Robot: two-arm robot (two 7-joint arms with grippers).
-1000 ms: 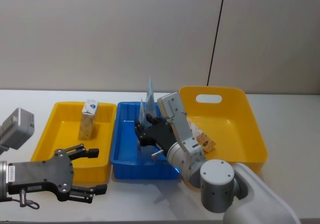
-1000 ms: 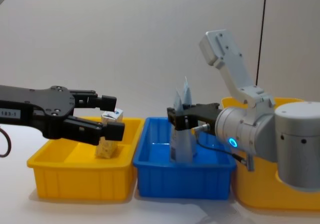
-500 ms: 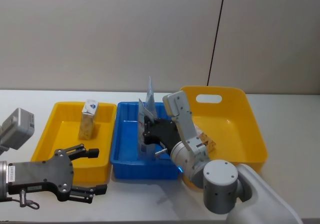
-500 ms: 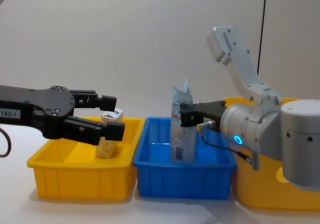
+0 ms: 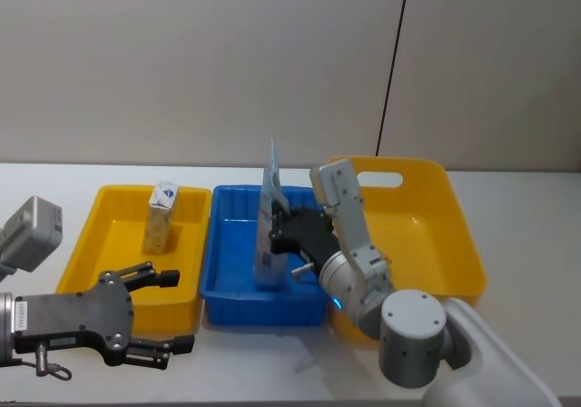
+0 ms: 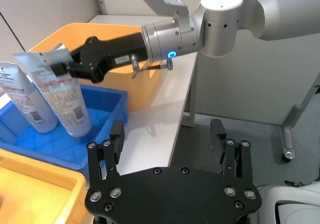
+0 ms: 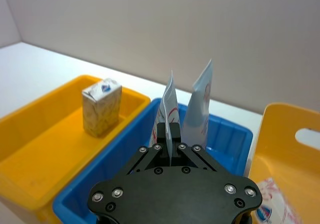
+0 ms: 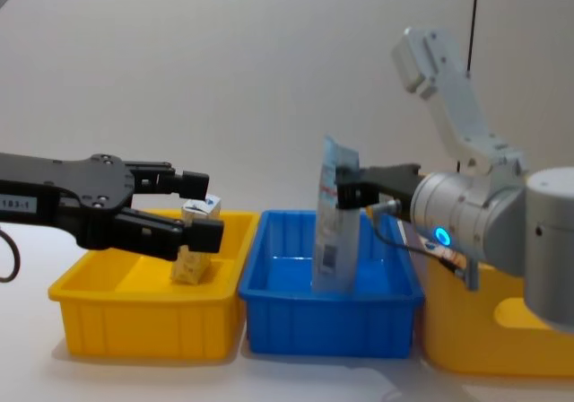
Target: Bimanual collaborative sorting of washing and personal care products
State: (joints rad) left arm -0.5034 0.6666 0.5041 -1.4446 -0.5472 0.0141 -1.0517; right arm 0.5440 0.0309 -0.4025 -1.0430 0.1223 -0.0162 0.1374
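Right claw (image 8: 345,189) shifted rightward pinching pale pouch (image 8: 335,231), wrist view reveals second pouch (image 7: 196,114), left claw (image 5: 168,309) spread.

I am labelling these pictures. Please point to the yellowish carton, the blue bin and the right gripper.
yellowish carton (image 5: 159,228), head view, its front face.
blue bin (image 8: 330,332), chest view, its near wall.
right gripper (image 8: 343,188), chest view, between its fingertips.

Black grippers, grey-white arms, blue ring light, screws
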